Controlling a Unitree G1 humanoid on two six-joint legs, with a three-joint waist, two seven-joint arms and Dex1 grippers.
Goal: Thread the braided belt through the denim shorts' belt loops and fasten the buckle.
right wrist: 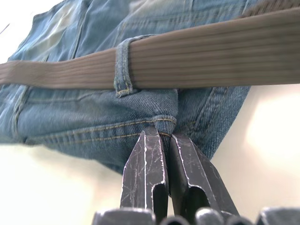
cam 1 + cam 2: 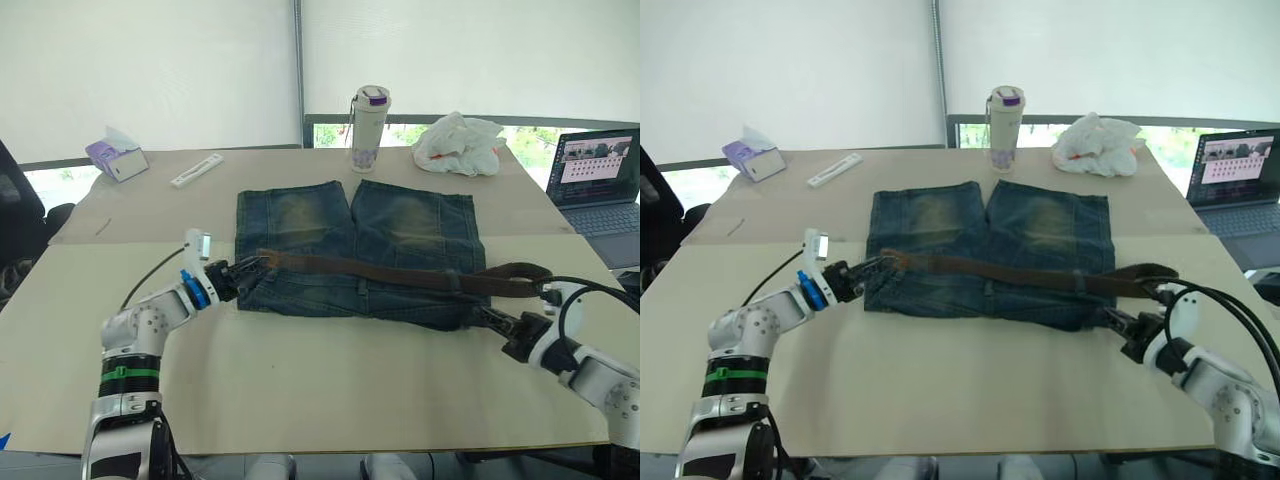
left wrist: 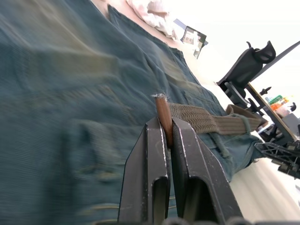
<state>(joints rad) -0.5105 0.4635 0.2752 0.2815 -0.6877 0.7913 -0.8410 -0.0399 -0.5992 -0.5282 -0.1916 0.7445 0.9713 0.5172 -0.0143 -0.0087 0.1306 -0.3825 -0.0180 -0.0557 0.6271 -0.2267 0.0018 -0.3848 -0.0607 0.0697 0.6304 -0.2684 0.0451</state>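
Beige table by bright windows | denim shorts flat mid-table, braided belt through waistband belt loops | left gripper pinches the belt tip | right gripper clamps the shorts' corner | step: threading; next, likely draw the tip leftward | bare table near both edges.

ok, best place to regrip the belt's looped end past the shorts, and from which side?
Pinch the braided belt on its free curl beyond the denim shorts, coming from the robot's right with the right gripper: that part hangs clear of the last belt loop, so the denim probably won't snag.
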